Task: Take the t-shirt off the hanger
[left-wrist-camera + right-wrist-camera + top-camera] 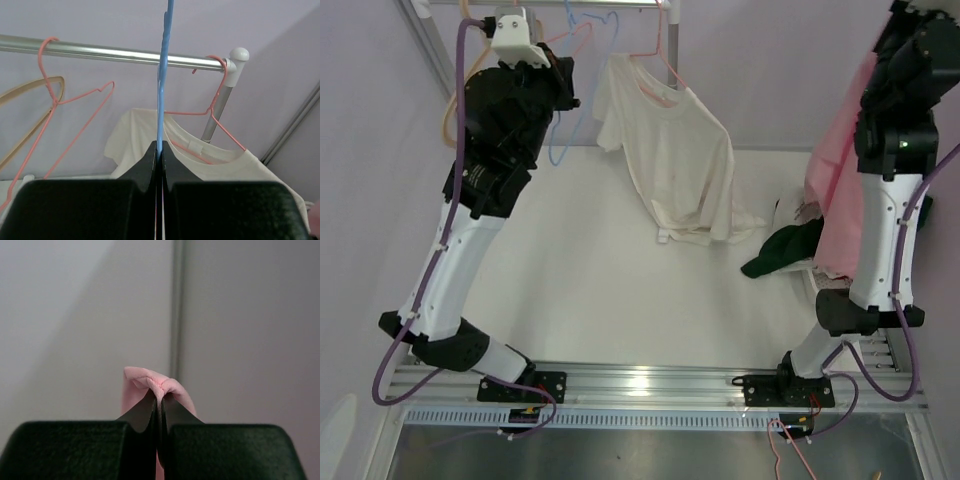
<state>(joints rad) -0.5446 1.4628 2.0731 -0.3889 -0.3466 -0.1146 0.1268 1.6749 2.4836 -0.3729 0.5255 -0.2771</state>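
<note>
My left gripper (160, 150) is shut on the thin blue hanger (161, 100), which hooks over the metal rail (115, 52). In the top view the left gripper (568, 100) sits high at the back left, beside the blue hanger (554, 150). My right gripper (161, 397) is shut on a fold of a pink t-shirt (150, 377). That pink t-shirt (840, 190) hangs down along the right arm; the right fingers are beyond the top view's upper edge. A cream t-shirt (675, 160) hangs on a pink hanger (665, 60) on the rail.
An empty pink wire hanger (75, 130) and a tan hanger (30, 90) hang on the rail to the left. A dark green garment (785, 250) and other clothes lie in and over a white basket at the right. The rack's upright post (220, 110) stands behind the cream t-shirt.
</note>
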